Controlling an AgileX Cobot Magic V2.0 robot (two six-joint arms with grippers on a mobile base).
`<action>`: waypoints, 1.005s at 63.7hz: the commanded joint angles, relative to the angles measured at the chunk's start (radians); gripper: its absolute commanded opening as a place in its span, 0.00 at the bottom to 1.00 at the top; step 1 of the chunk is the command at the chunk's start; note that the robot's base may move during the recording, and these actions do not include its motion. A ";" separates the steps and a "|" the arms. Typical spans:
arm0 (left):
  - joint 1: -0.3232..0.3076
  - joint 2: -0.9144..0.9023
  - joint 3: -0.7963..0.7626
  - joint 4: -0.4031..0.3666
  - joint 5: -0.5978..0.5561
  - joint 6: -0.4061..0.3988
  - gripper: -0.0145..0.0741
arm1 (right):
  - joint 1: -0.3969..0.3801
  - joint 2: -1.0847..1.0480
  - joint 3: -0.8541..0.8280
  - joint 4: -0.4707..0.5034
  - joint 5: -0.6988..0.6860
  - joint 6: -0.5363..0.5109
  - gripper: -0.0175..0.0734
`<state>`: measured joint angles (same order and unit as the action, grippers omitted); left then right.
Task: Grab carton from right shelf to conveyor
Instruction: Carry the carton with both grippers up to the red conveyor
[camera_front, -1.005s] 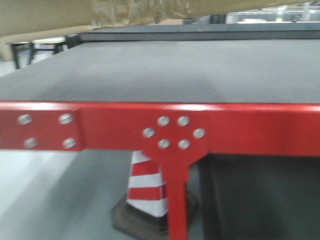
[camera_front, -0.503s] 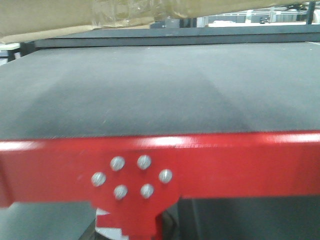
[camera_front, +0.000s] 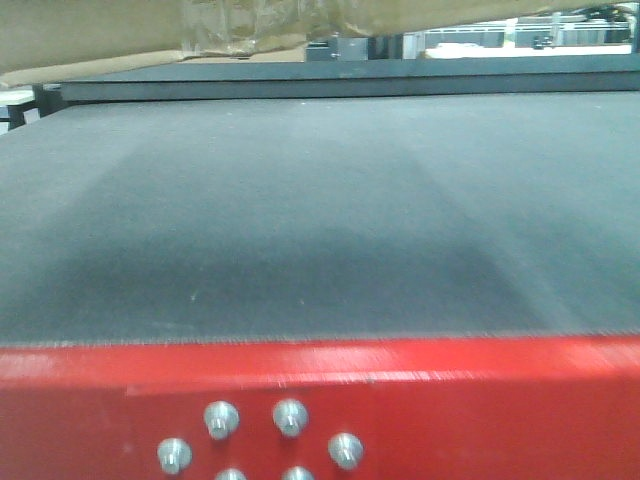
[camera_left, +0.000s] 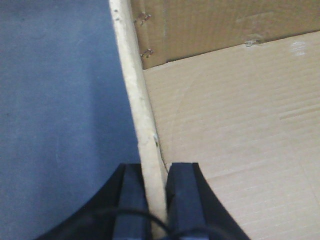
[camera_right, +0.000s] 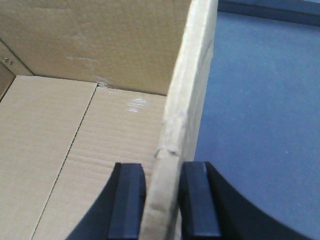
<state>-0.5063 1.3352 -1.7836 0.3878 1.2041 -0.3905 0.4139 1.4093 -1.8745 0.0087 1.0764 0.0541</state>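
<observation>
Saw the carton only as a brown strip along the top edge of the front view, hanging over the far part of the conveyor. Noted wrinkled clear tape on that underside strip. Could not tell from this blurred low angle whether the box bottom touched the belt or hung just clear of it.

Found the dark textured belt filling most of the front view, with the glossy red frame across the bottom and a cluster of silver bolts set into it.

Through the left wrist camera, found the left gripper pinched narrowly onto the upright wall of the carton, one black finger outside and the other inside, with only the cardboard edge between them. Looked down into the open box on the right of that wall, with two staples near its corner, and onto grey belt on the left.

Through the right wrist camera, found the right gripper clamped the same way on the opposite wall of the carton, jaws nearly closed, black fingers either side of the cardboard. Saw the box floor on the left of that wall and belt on the right.
</observation>
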 joint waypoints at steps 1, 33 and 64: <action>-0.006 -0.010 -0.003 0.003 0.002 0.013 0.15 | -0.001 -0.013 -0.007 -0.023 -0.076 0.005 0.12; -0.006 -0.010 -0.003 0.005 0.002 0.013 0.15 | -0.001 -0.013 -0.007 -0.023 -0.076 0.005 0.12; -0.006 -0.010 -0.003 0.005 0.002 0.013 0.15 | -0.001 -0.013 -0.007 -0.023 -0.076 0.005 0.12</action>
<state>-0.5063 1.3352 -1.7836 0.3878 1.2041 -0.3905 0.4139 1.4093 -1.8745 0.0087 1.0764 0.0541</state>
